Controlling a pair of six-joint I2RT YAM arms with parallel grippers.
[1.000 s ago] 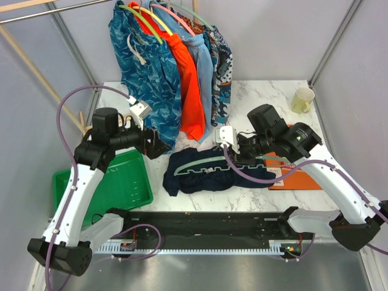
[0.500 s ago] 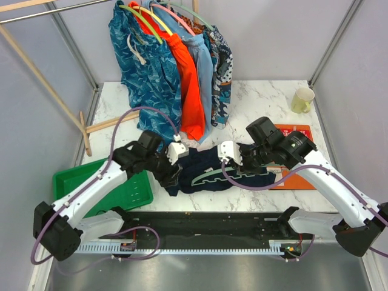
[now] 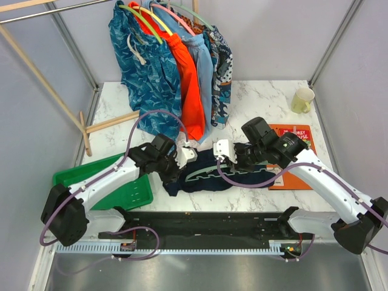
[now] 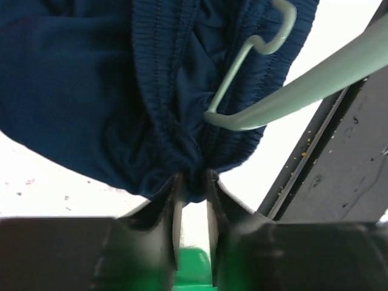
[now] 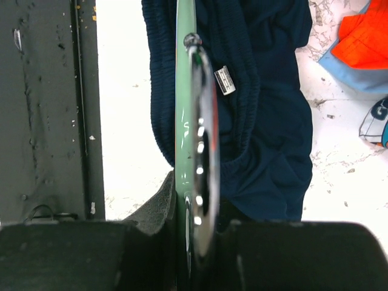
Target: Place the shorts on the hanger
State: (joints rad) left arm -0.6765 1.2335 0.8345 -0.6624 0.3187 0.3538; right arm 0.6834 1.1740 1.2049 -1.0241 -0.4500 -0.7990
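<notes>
Low in the centre of the top view, the shorts [image 3: 194, 185] lie crumpled on the marble table [image 3: 260, 97], with the hanger [image 3: 206, 174] held above them. The left gripper [image 4: 193, 182] pinches a bunched fold of their waistband at the bottom of its view. The right gripper [image 5: 195, 209] is clamped on the hanger, seen edge-on.

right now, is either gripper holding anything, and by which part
Left gripper pinches the shorts by a bunched bit of the waistband; right gripper holds the hanger near its metal hook.
</notes>
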